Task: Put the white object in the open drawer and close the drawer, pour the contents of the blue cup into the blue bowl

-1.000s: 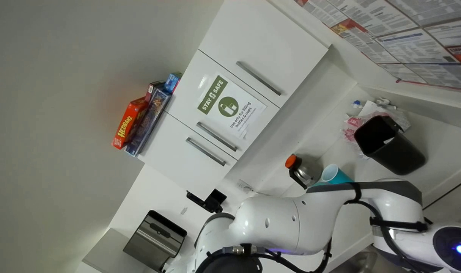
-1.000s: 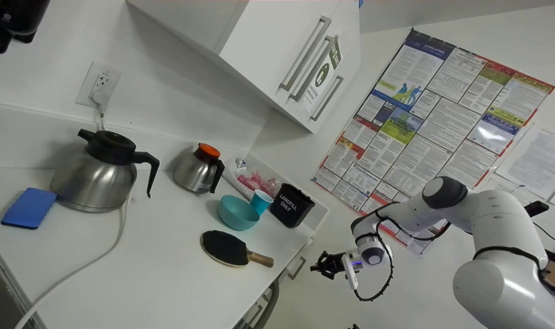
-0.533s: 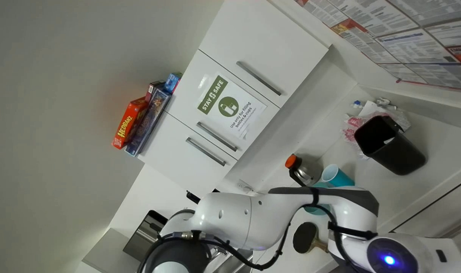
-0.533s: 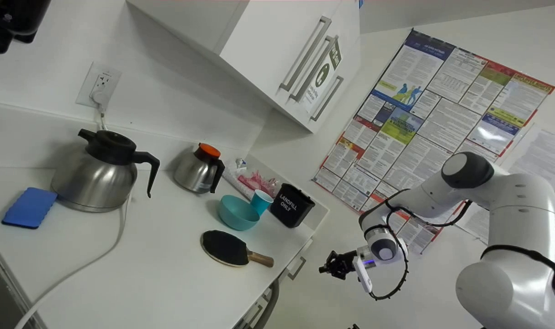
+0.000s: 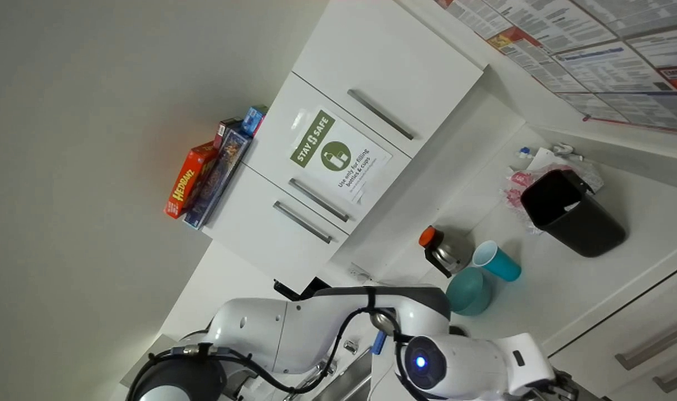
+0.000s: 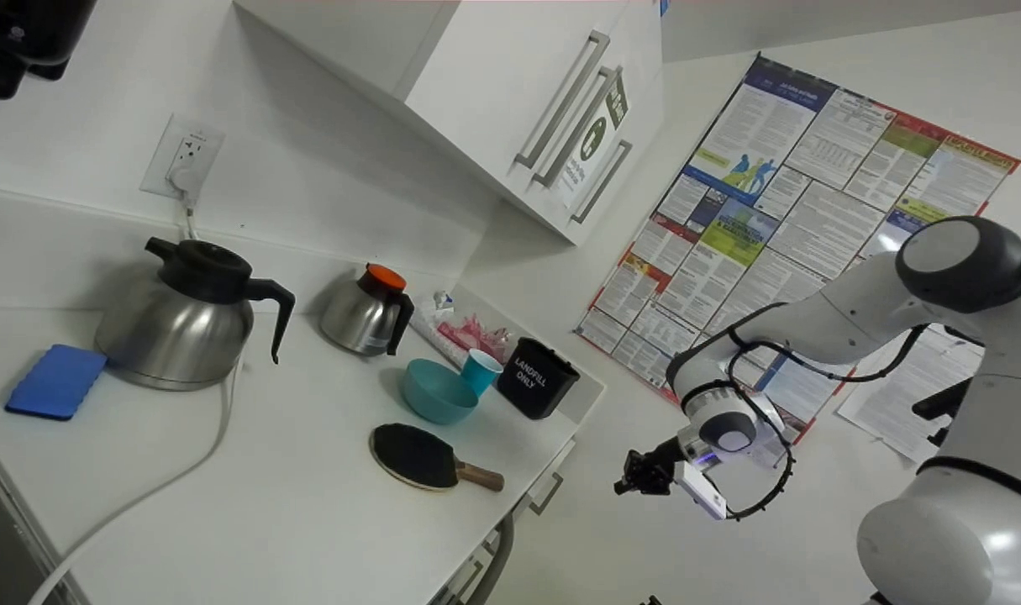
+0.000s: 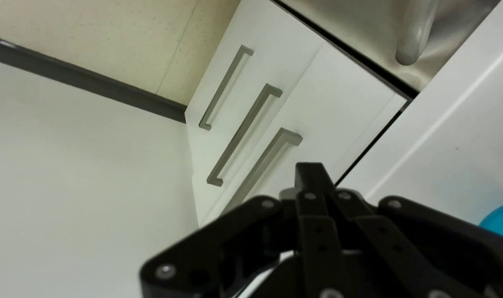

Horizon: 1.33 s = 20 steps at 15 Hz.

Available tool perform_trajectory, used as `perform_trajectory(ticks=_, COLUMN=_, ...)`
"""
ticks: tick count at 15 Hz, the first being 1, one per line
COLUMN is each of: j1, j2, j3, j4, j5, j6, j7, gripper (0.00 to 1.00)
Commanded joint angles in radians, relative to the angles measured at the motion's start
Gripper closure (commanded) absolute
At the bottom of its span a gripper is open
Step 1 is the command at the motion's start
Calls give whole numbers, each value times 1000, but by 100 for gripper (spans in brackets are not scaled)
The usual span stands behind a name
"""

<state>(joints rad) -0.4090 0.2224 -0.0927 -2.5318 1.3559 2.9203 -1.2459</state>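
Jaws together, nothing visible between them; drawers (image 7: 326, 111) look flush, wrist view. In an exterior view, arm (image 5: 313, 328) swung aside, uncovering bowl (image 5: 468, 294); cup (image 5: 504, 266) upright just beside it. In an exterior view, gripper (image 6: 624, 485) now farther from bowl: pouring probably remains.

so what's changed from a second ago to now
In an exterior view the arm has swung left in the picture, uncovering the blue bowl; in an exterior view its wrist and jaws moved right and slightly up. Nothing was visibly grasped or released. The bowl, blue cup, paddle and landfill bin stayed put.
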Motion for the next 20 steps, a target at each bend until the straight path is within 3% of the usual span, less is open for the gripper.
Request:
perform_trajectory(ticks=1, j1=81, j2=-154, j3=4, j4=-143, j5=-188, j6=116, j7=116, gripper=100)
perform_trajectory(ticks=3, j1=97, j2=-160, j3=-10, j4=-162, j5=-323, j6=109, j7=192, gripper=100)
perform_trajectory(ticks=4, j1=78, j2=-124, j3=3, j4=-116, j5=-238, j6=87, j7=136, gripper=100)
perform_trajectory(ticks=12, j1=77, j2=-125, j3=-9, j4=-74, j5=-309, j6=69, j7=170, gripper=100)
perform_trajectory(ticks=14, j1=81, j2=-126, j3=-27, j4=-31, j5=-414, j6=55, j7=205, gripper=100)
perform_trajectory(ticks=17, j1=112, j2=-83, j3=-92, j4=75, j5=-702, j6=-46, j7=345, gripper=100)
perform_trajectory(ticks=20, j1=107, j2=-58, j3=-72, j4=206, j5=-878, j6=-179, j7=367, gripper=100)
